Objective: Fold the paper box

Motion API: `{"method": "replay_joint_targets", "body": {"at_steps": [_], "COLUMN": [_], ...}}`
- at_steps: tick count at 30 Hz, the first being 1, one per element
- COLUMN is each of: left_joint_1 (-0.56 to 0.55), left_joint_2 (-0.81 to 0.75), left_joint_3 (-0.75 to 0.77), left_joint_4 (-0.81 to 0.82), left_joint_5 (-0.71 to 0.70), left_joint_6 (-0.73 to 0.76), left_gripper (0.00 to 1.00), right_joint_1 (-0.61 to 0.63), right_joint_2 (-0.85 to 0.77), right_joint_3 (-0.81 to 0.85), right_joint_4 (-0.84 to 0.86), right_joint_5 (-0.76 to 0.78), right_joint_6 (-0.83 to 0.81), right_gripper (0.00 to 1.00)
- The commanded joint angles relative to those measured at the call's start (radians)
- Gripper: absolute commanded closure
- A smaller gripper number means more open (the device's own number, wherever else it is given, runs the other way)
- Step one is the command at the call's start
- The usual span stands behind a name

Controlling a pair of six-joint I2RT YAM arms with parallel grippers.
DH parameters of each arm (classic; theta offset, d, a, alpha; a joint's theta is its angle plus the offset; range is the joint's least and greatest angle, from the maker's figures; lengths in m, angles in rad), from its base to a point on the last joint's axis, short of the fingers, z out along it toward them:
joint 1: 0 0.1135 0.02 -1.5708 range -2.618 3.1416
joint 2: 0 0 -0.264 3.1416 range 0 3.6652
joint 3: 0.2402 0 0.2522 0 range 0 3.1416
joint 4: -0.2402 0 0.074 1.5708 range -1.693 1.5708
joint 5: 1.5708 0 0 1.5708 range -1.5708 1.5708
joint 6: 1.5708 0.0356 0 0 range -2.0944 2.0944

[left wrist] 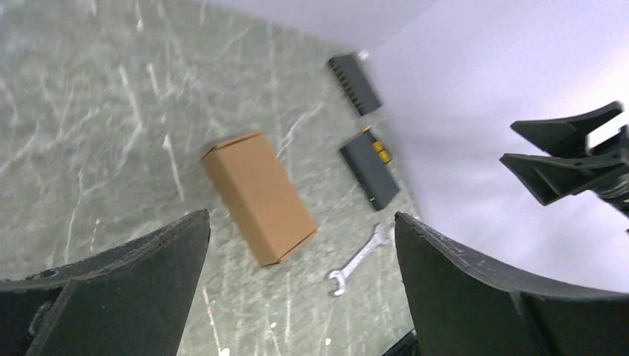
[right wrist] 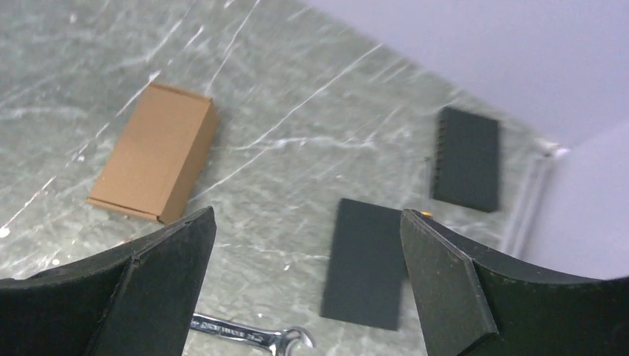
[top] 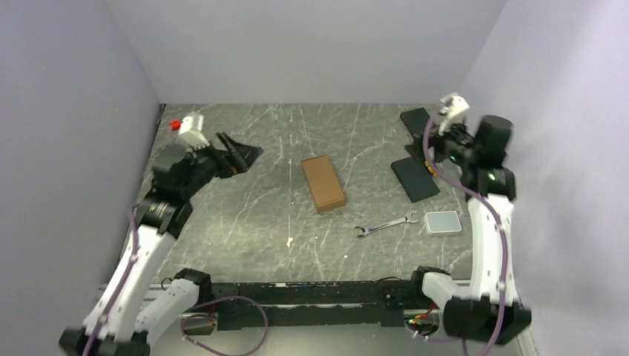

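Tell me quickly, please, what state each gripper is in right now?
Left gripper: open, holding nothing.
Right gripper: open, holding nothing.

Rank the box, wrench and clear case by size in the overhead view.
Largest: box. Next, wrench and case look close: the wrench is longer but thin, the case shorter but wider, so no firm order.

The paper box (top: 323,183) is plain, unprinted brown, lying on a grey-green table (top: 245,222) veined with white like marble. The left fingers (left wrist: 126,289) and right fingers (right wrist: 148,289) are matte black. The flat pads (right wrist: 367,263) near the right fingers are black too, and the wrench (top: 385,225) is silvery.
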State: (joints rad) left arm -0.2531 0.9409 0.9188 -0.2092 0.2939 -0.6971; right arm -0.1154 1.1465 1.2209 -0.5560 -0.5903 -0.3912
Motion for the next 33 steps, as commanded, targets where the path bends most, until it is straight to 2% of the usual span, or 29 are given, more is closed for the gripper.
{"method": "replay_joint_targets", "body": {"at_steps": [1,3,7,12,16,19,27,33], "left_joint_1": [-0.002,-0.002,-0.002,-0.001,-0.002,-0.002,-0.002,-0.001], "left_joint_2": [-0.19,-0.256,-0.323,-0.35,-0.372,-0.399,-0.423,-0.401], "left_joint_3": [0.024,0.042,0.084,0.131,0.152,0.146,0.14,0.114], "left_joint_4": [-0.164,-0.214,-0.332,-0.447,-0.5,-0.51,-0.531,-0.503], "left_joint_5": [0.046,0.065,0.083,0.11,0.107,0.109,0.088,0.097], "left_joint_6": [0.007,0.006,0.026,0.066,0.091,0.087,0.095,0.106], "left_gripper": [0.01,0.0,0.0,0.0,0.0,0.0,0.0,0.0], "right_joint_1": [-0.136,-0.141,-0.142,-0.142,-0.142,-0.142,-0.141,-0.142], "right_joint_2": [-0.175,-0.237,-0.384,-0.495,-0.52,-0.528,-0.532,-0.548], "right_joint_3": [0.001,0.033,0.044,0.079,0.044,0.02,0.004,-0.071], "right_joint_4": [-0.127,-0.168,-0.123,-0.154,-0.173,-0.175,-0.159,-0.113], "right_joint_5": [-0.204,-0.194,-0.064,-0.012,0.107,0.172,0.216,0.247], "right_joint_6": [0.066,0.188,0.363,0.389,0.444,0.466,0.493,0.43], "right_gripper": [0.01,0.01,0.01,0.01,0.01,0.0,0.0,0.0]}}
